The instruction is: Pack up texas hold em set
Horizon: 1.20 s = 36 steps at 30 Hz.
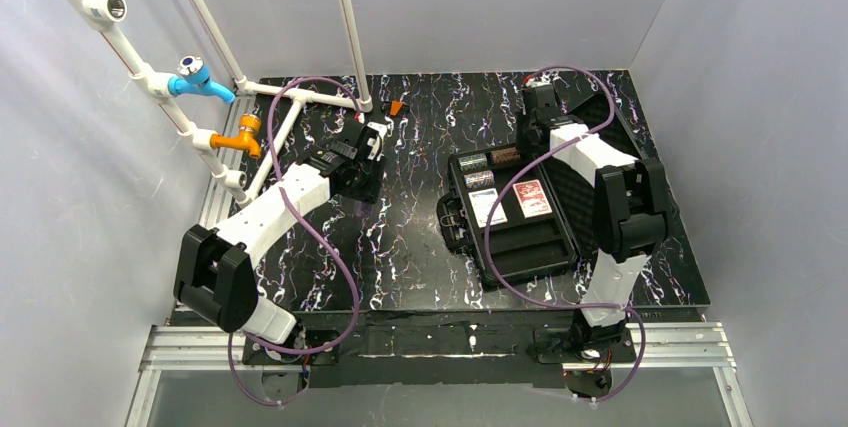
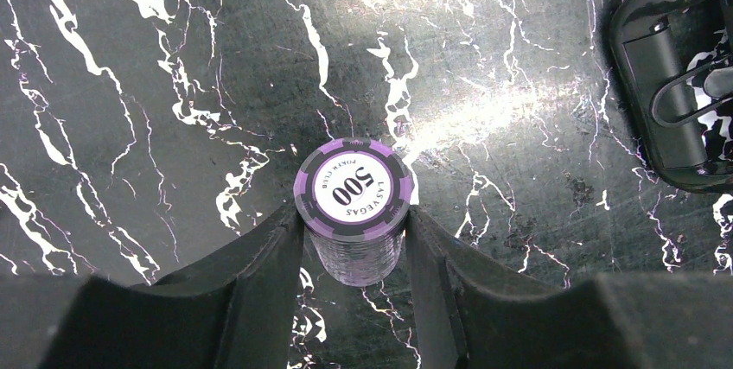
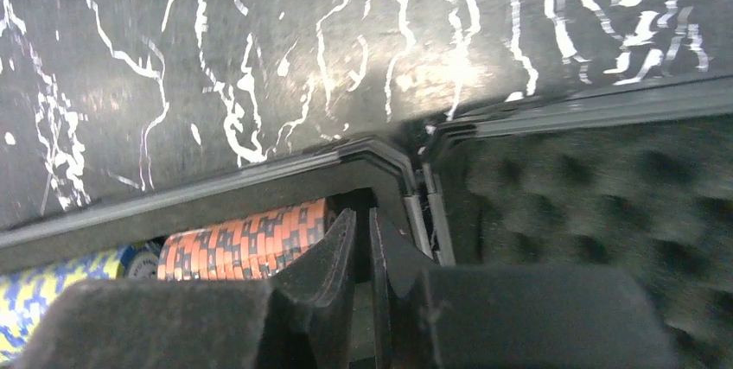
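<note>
Left gripper [image 2: 354, 213] clamps purple chip stack [image 2: 353, 189]; keep it upright toward case [image 1: 525, 242], three o'clock. Right gripper [image 3: 363, 222] nearly together, empty.

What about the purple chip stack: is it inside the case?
No, the purple chip stack sits between the fingers of the left claw, with marbled tabletop behind it and the case off to one side.

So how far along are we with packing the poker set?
Done: the red deck, the white deck and the orange chip stack sit in the open case. In hand: the left gripper clamps the purple chip stack, outside the case. The right gripper, jaws nearly together, holds nothing at the case's far corner. Left: seat the purple stack, close the lid.
</note>
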Motion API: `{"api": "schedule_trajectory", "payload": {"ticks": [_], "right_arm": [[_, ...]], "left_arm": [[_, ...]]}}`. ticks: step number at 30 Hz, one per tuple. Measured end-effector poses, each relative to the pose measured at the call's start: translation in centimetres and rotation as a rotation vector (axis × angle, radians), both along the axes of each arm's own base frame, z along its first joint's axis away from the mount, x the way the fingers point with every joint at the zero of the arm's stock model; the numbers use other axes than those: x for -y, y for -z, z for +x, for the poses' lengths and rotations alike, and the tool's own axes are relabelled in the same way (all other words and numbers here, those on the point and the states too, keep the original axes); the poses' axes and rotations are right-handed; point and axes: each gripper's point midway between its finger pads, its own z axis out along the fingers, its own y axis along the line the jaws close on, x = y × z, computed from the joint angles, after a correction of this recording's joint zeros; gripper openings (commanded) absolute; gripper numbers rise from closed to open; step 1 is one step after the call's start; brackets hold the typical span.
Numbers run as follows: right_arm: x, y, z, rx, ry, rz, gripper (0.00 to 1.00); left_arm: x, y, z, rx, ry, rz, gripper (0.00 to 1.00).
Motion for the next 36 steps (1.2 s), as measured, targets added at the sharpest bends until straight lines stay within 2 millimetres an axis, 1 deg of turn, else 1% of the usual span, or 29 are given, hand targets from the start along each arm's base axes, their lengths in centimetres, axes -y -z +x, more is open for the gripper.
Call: {"api": "schedule_trajectory", "payload": {"ticks": [2, 4, 8, 12, 15, 18, 20, 22, 23, 24, 25, 27, 30, 33, 36], "right_arm": [[-0.5, 1.0, -0.4, -0.034, -0.058, -0.004, 0.18], [-0.7, 1.6, -0.7, -0.058, -0.106, -0.012, 0.19], [-1.2, 1.5, -0.6, -0.063, -0.175, -0.005, 0.19], [-2.8, 1.7, -0.9, -0.075, -0.277, 0.054, 0.2], [-2.7, 1.9, -0.9, -0.083, -0.277, 0.065, 0.33], [-1.7, 2.2, -1.3, -0.108, -0.228, 0.03, 0.58], [-1.6, 2.0, -1.6, -0.114, -0.222, 0.034, 0.69], [-1.6, 0.8, -1.8, -0.099, -0.217, 0.038, 0.78], [-1.3, -0.5, -1.9, -0.073, -0.206, 0.043, 0.81], [-1.6, -1.7, -2.0, -0.053, -0.205, 0.072, 0.83], [-2.1, -3.4, -2.3, -0.017, -0.218, 0.101, 0.85], [-3.5, -6.0, -3.3, 0.035, -0.252, 0.16, 0.87], [-5.4, -9.2, -5.4, 0.105, -0.32, 0.249, 0.89], [-6.9, -11.1, -7.7, 0.153, -0.39, 0.325, 0.9], [-7.5, -11.6, -9.6, 0.173, -0.436, 0.373, 0.92]], "left_arm": [[0.0, 0.0, 0.0, -0.001, 0.0, 0.001, 0.0], [0.0, 0.1, 0.0, -0.002, 0.0, 0.001, 0.0], [0.0, 0.4, 0.0, -0.011, 0.0, 0.006, 0.0], [0.0, 0.6, 0.0, -0.018, 0.001, 0.01, 0.0], [0.0, 0.6, -0.1, -0.019, 0.001, 0.011, 0.0], [-0.1, 0.6, -0.1, -0.02, 0.001, 0.011, 0.0], [0.0, 0.6, -0.1, -0.021, 0.0, 0.011, 0.0], [0.0, 0.6, -0.1, -0.021, 0.0, 0.01, 0.0], [0.0, 0.6, -0.1, -0.022, 0.001, 0.009, 0.0], [0.0, 0.6, -0.1, -0.022, 0.001, 0.007, 0.0], [0.1, 0.6, -0.2, -0.023, 0.001, 0.005, 0.0], [0.2, 0.6, -0.2, -0.026, 0.002, -0.003, 0.0], [0.5, 0.4, -0.2, -0.022, 0.004, -0.023, 0.0], [0.9, -0.3, -0.1, -0.001, 0.003, -0.055, 0.0], [1.3, -1.1, -0.3, 0.02, 0.006, -0.094, 0.0]]}}
